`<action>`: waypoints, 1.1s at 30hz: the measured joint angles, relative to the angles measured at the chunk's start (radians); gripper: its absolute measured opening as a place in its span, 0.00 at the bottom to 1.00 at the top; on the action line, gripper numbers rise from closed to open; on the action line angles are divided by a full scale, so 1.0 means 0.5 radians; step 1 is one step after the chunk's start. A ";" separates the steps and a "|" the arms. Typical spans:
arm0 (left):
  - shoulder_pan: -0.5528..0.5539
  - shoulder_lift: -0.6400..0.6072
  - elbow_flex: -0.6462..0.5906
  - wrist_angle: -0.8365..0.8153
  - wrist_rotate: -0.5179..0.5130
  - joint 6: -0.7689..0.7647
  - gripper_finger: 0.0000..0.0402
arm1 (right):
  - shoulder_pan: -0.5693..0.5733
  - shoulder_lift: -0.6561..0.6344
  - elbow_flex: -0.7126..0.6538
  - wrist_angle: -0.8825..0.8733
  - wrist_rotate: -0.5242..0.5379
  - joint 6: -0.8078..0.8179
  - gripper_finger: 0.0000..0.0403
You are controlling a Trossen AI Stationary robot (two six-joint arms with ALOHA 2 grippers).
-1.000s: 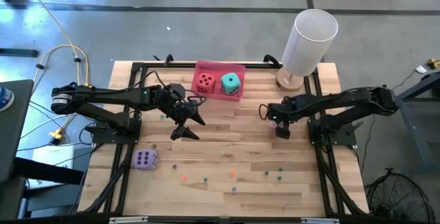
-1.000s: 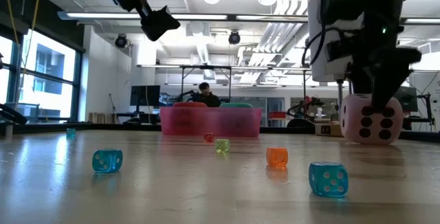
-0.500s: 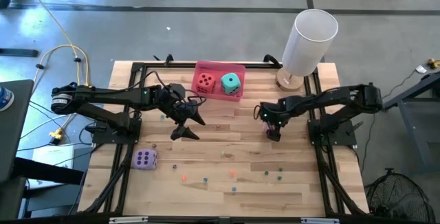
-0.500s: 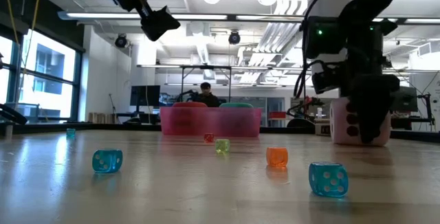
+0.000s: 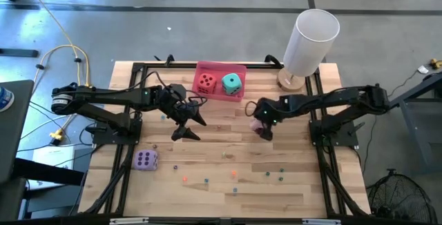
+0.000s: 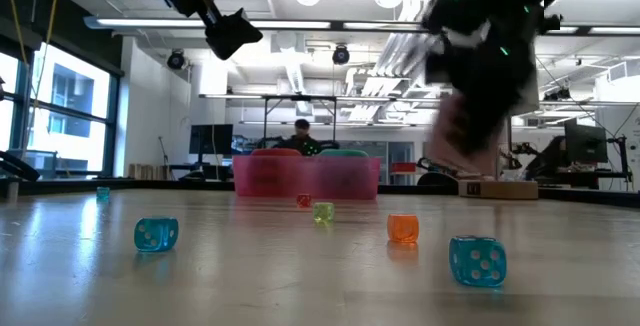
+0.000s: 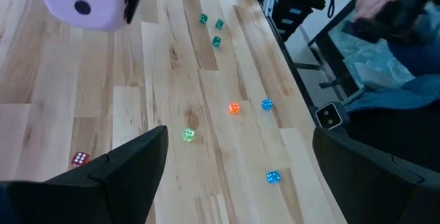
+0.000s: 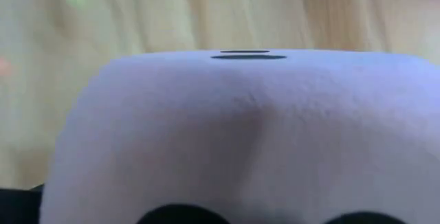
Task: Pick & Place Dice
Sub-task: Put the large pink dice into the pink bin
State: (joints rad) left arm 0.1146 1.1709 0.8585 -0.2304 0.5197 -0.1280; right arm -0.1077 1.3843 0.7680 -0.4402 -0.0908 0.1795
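Two large dice, the red die (image 5: 205, 82) and the teal die (image 5: 232, 83), were noted already in the pink tray (image 5: 221, 67) at the far edge of the worktop (image 5: 297, 183), so roughly half of the large-dice work was judged done. The pink die (image 5: 256, 123) was seen gripped in the right tool (image 5: 261, 124), carried above the boards just right of the tray, and was judged to be on its way there. The purple die (image 5: 145, 159) lay near the left edge, untouched; it was left to be fetched. Many tiny dice (image 5: 233, 174) were scattered across the near half of the worktop, none of them in the tray as far as could be told. The left tool (image 5: 188, 127) was held wide and empty above the boards, near the tray's left end. In the high view the whole layout was given, but the pink die was mostly covered by the right arm. In the right wrist view the die (image 8: 240, 135) filled the frame, so the grip was confirmed there. In the low view the lift off the boards was shown, though blurred, and a person (image 6: 302, 136) was visible beyond the tray. In the left wrist view the wide fingers (image 7: 117, 172) and the tiny dice were made plain.
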 joint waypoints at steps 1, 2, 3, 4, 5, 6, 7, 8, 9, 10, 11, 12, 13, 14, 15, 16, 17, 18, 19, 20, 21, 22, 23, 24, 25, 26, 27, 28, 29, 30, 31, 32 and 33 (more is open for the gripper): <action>0.000 0.000 0.000 0.000 0.005 -0.006 0.88 | 0.010 -0.018 0.035 0.071 -0.010 -0.034 0.95; 0.000 0.000 0.000 0.000 0.016 -0.024 0.88 | 0.018 -0.036 0.066 0.110 -0.011 -0.067 0.95; 0.000 -0.002 0.000 0.000 0.040 -0.053 0.88 | 0.020 -0.042 0.098 0.133 -0.009 -0.105 0.95; 0.002 -0.008 0.000 -0.003 0.073 -0.088 0.88 | 0.020 -0.042 0.139 0.180 -0.007 -0.142 0.96; 0.012 -0.017 0.000 -0.006 0.124 -0.115 0.88 | 0.020 -0.038 0.185 0.237 0.003 -0.180 0.96; 0.026 -0.032 0.000 -0.005 0.189 -0.123 0.88 | 0.017 -0.035 0.232 0.281 0.015 -0.227 0.96; 0.042 -0.051 0.000 -0.004 0.258 -0.129 0.88 | 0.013 -0.029 0.276 0.306 0.022 -0.275 0.96; 0.065 -0.076 0.000 -0.004 0.340 -0.135 0.88 | 0.004 -0.017 0.328 0.331 0.026 -0.331 0.96; 0.092 -0.107 0.000 -0.005 0.418 -0.136 0.88 | -0.006 -0.005 0.384 0.356 0.022 -0.379 0.96; 0.116 -0.142 0.001 -0.004 0.493 -0.145 0.88 | -0.020 0.012 0.440 0.373 0.021 -0.422 0.96; 0.140 -0.180 0.001 0.000 0.554 -0.156 0.88 | -0.035 0.041 0.496 0.374 0.020 -0.465 0.96; 0.169 -0.224 0.001 -0.001 0.596 -0.161 0.88 | -0.052 0.077 0.550 0.372 0.020 -0.503 0.96; 0.198 -0.272 0.001 -0.002 0.618 -0.163 0.88 | -0.074 0.119 0.613 0.383 0.019 -0.536 0.96; 0.222 -0.317 0.001 -0.001 0.614 -0.164 0.88 | -0.103 0.161 0.672 0.396 0.024 -0.566 0.96; 0.242 -0.359 0.001 0.000 0.587 -0.165 0.88 | -0.130 0.211 0.728 0.394 0.027 -0.577 0.96; 0.259 -0.399 0.002 -0.002 0.536 -0.164 0.88 | -0.159 0.271 0.791 0.381 0.026 -0.579 0.96; 0.276 -0.433 0.002 -0.012 0.480 -0.164 0.88 | -0.190 0.332 0.851 0.382 0.028 -0.579 0.96; 0.289 -0.457 0.002 -0.021 0.419 -0.164 0.88 | -0.224 0.390 0.907 0.387 0.027 -0.580 0.97; 0.299 -0.479 0.002 -0.032 0.358 -0.161 0.88 | -0.258 0.453 0.961 0.384 0.027 -0.589 0.97; 0.307 -0.494 0.002 -0.046 0.312 -0.156 0.88 | -0.291 0.516 1.012 0.375 0.027 -0.603 0.97; 0.308 -0.503 0.002 -0.064 0.279 -0.141 0.88 | -0.325 0.582 1.067 0.373 0.027 -0.614 0.96; 0.310 -0.510 0.002 -0.087 0.255 -0.128 0.88 | -0.359 0.648 1.122 0.381 0.029 -0.616 0.96; 0.311 -0.510 0.002 -0.101 0.256 -0.118 0.88 | -0.391 0.710 1.171 0.382 0.028 -0.615 0.96; 0.311 -0.507 0.002 -0.116 0.255 -0.112 0.88 | -0.420 0.776 1.220 0.378 0.029 -0.615 0.96; 0.311 -0.507 0.002 -0.137 0.255 -0.112 0.88 | -0.445 0.842 1.269 0.381 0.027 -0.616 0.97; 0.311 -0.507 0.002 -0.157 0.255 -0.111 0.88 | -0.463 0.907 1.313 0.384 0.029 -0.617 0.97; 0.311 -0.507 0.002 -0.171 0.255 -0.111 0.88 | -0.479 0.964 1.348 0.380 0.028 -0.617 0.97; 0.311 -0.507 0.002 -0.189 0.255 -0.111 0.88 | -0.495 1.021 1.383 0.368 0.027 -0.620 0.97; 0.311 -0.507 0.002 -0.207 0.255 -0.111 0.88 | -0.505 1.074 1.416 0.371 0.026 -0.627 0.97; 0.311 -0.507 0.002 -0.222 0.255 -0.111 0.88 | -0.513 1.115 1.439 0.370 0.026 -0.630 0.96; 0.311 -0.507 0.002 -0.236 0.255 -0.111 0.88 | -0.521 1.145 1.456 0.358 0.029 -0.630 0.96; 0.311 -0.507 0.002 -0.244 0.258 -0.111 0.88 | -0.532 1.170 1.464 0.351 0.042 -0.631 0.96; 0.311 -0.507 0.002 -0.249 0.259 -0.111 0.88 | -0.540 1.191 1.466 0.351 0.062 -0.631 0.97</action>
State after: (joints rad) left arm 0.2703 0.9173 0.8593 -0.3550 0.6491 -0.1833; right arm -0.3779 1.9798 1.5009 -0.2648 -0.0598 -0.1360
